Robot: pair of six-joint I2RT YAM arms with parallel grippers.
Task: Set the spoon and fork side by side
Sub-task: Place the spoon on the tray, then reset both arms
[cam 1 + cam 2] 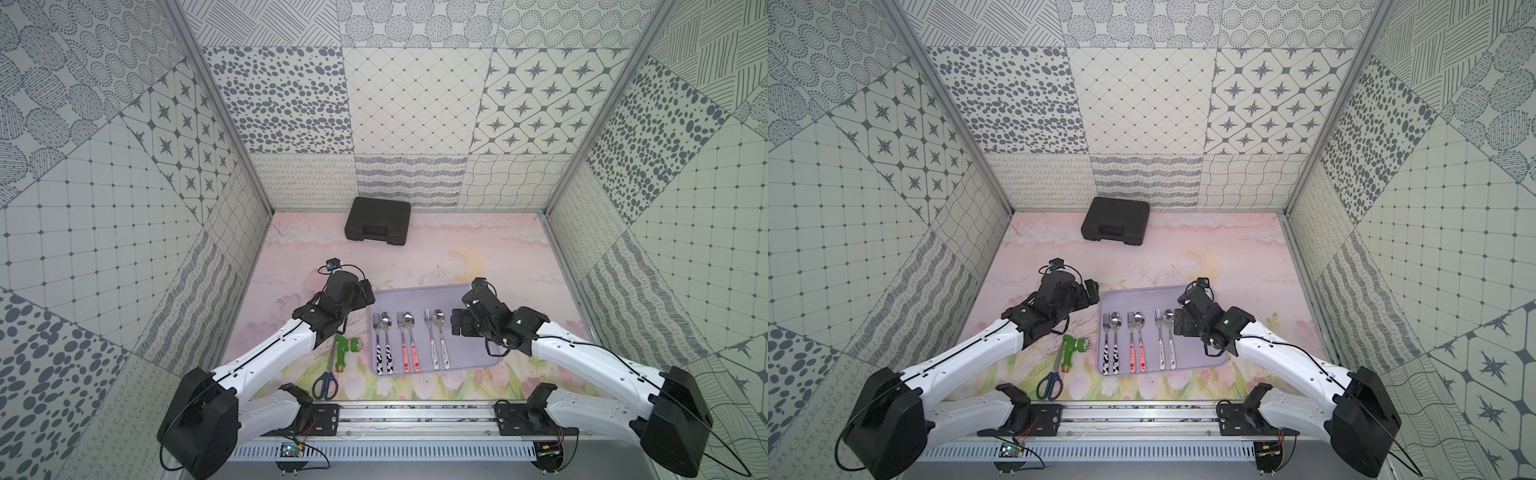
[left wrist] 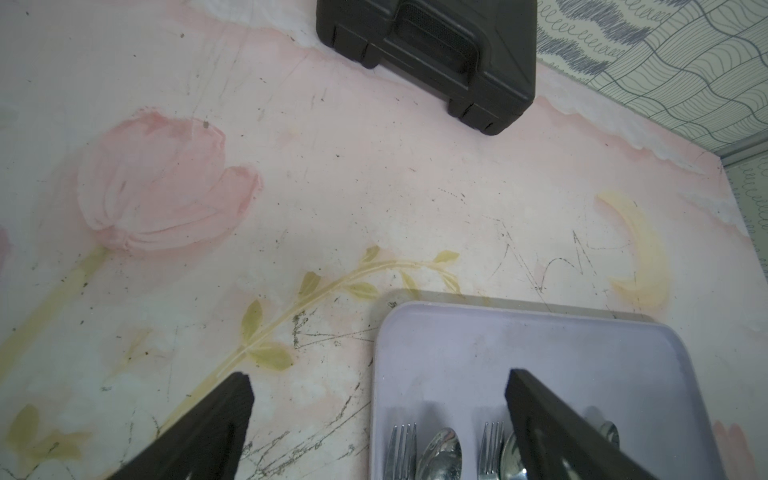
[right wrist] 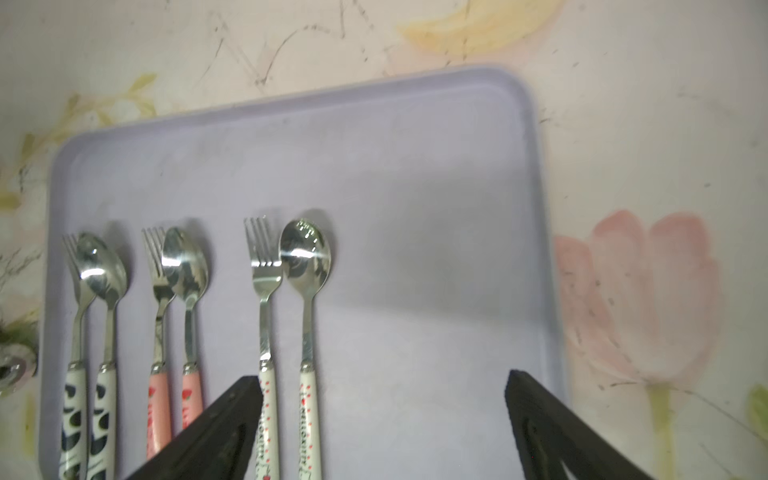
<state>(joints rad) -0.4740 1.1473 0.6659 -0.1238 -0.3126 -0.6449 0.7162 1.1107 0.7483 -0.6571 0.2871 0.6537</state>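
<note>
Spoon (image 3: 308,374): R gripper (image 3: 380,376) fingers wide apart, empty, hovering by its handle end | lies parallel, just beside fork (image 3: 266,370) on tray (image 3: 415,158), pair near tray's middle | L gripper (image 2: 378,374) fingers apart, empty, at tray's L edge | step: placement looks done, all 3 pairs aligned | next: lift R clear w/o nudging handles

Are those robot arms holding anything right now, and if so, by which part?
Nothing is held. Both arms' jaws stand open and empty; the white-handled spoon and fork lie free on the tray.
</note>
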